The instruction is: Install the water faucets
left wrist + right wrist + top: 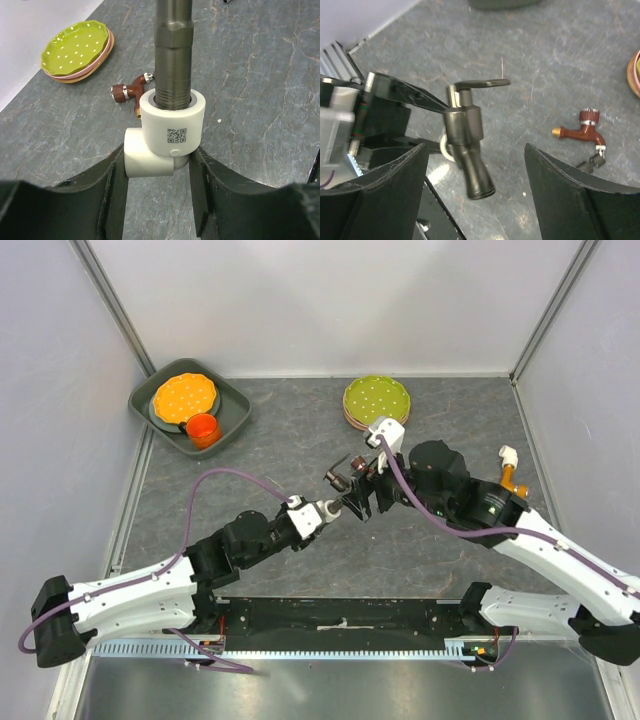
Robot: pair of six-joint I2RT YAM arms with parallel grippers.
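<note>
My left gripper (159,157) is shut on a white elbow fitting (167,132) with a QR label and holds it above the table. A dark grey tap (173,45) is threaded into the elbow's upper socket. In the right wrist view the same dark grey tap (467,137), with its flat handle on top, hangs between my right gripper's (475,150) wide-open jaws and touches neither. In the top view both grippers, left (335,507) and right (368,494), meet at the table's middle. A reddish-brown tap (131,92) lies loose on the table beyond them; it also shows in the right wrist view (580,131).
Stacked green dotted plates (376,400) stand at the back. A grey tray (235,415) at the back left holds an orange plate and an orange cup (203,429). Another white fitting with an orange part (510,465) lies at the right.
</note>
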